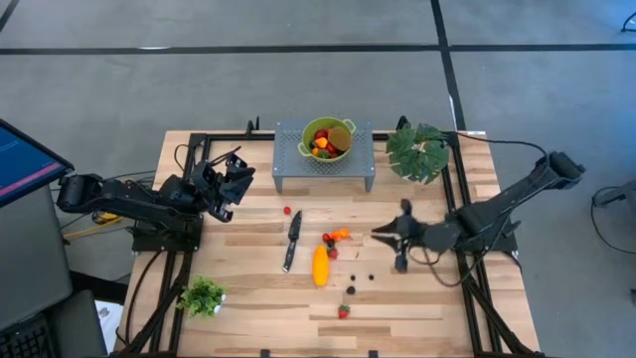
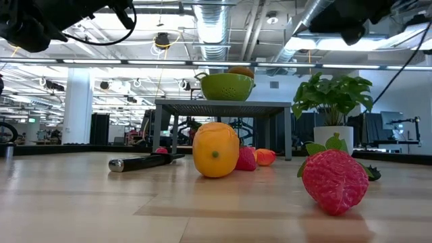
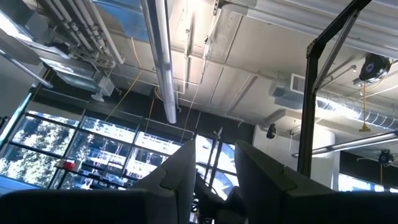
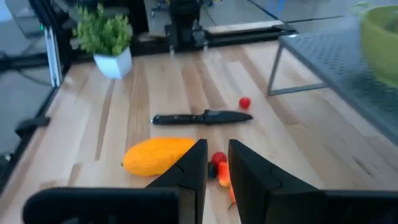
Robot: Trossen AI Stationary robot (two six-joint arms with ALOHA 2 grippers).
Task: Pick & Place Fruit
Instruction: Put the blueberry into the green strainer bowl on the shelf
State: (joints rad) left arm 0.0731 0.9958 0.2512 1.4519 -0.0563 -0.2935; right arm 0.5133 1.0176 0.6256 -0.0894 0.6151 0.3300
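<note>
- The right gripper (image 1: 381,235) hovers just off the small cluster of red and orange fruit (image 1: 336,239), on the side away from the knife (image 1: 292,240). In the right wrist view its fingers (image 4: 196,165) stand a narrow gap apart with nothing between them, pointing over that cluster.
- The left gripper (image 1: 237,179) hangs well away from the knife, out toward the worktop's left edge and tipped upward at the ceiling. Its fingers (image 3: 183,168) are a little apart and hold nothing.
- The long yellow-orange fruit (image 1: 319,266) lies just beside the knife's handle end, touching the cluster.
- A single red ball (image 1: 286,211) sits close to the knife's tip, toward the grey stand (image 1: 288,167).
- Several small dark balls (image 1: 360,277) and a strawberry (image 1: 343,311) lie farther from the knife, toward the worktop's (image 1: 248,288) front edge.
- The green bowl (image 1: 310,131) on the stand, beyond the knife, already holds a few pieces, among them a brown kiwi at its rim.
- Judging from this, the task is partly done: some fruit is in the bowl, while most pieces remain loose on the worktop. The cluster under the right gripper looks like the next pick.
</note>
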